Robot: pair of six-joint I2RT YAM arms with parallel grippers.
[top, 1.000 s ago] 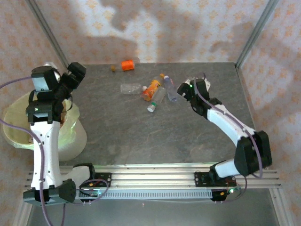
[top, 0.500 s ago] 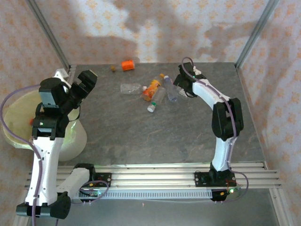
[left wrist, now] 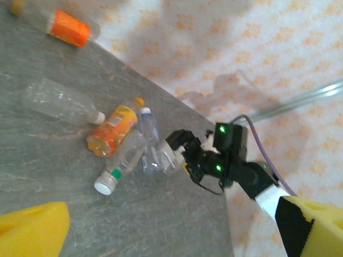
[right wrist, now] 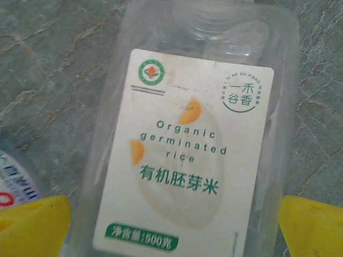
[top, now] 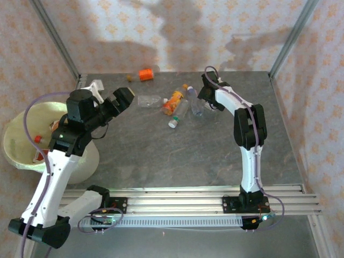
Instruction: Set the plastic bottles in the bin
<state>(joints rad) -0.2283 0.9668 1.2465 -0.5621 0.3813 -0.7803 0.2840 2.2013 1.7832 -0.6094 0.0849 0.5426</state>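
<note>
Several plastic bottles lie at the back of the table: an orange one [top: 145,74], a clear one [top: 149,100], an orange-labelled one [top: 173,102], a white-capped one [top: 177,115] and a bluish one [top: 194,102]. My right gripper [top: 204,101] is down at this cluster. It stands open [right wrist: 174,225] with a yellow fingertip on either side of a clear bottle with a white rice label [right wrist: 187,144] lying on the table. My left gripper [top: 121,99] hangs open and empty over the table's left part, right of the bin [top: 16,156]. The bin's yellow-green bag holds some bottles.
Slanted metal frame posts [top: 290,37] and patterned walls close in the back and sides of the grey table [top: 177,156]. The right arm's raised elbow [top: 248,121] stands above the table's right half. A small brown cap sits on the orange bottle.
My left arm has swung from above the bin out over the table toward the bottles. My right arm has raised its elbow while its gripper settled lower at the bottle cluster.
</note>
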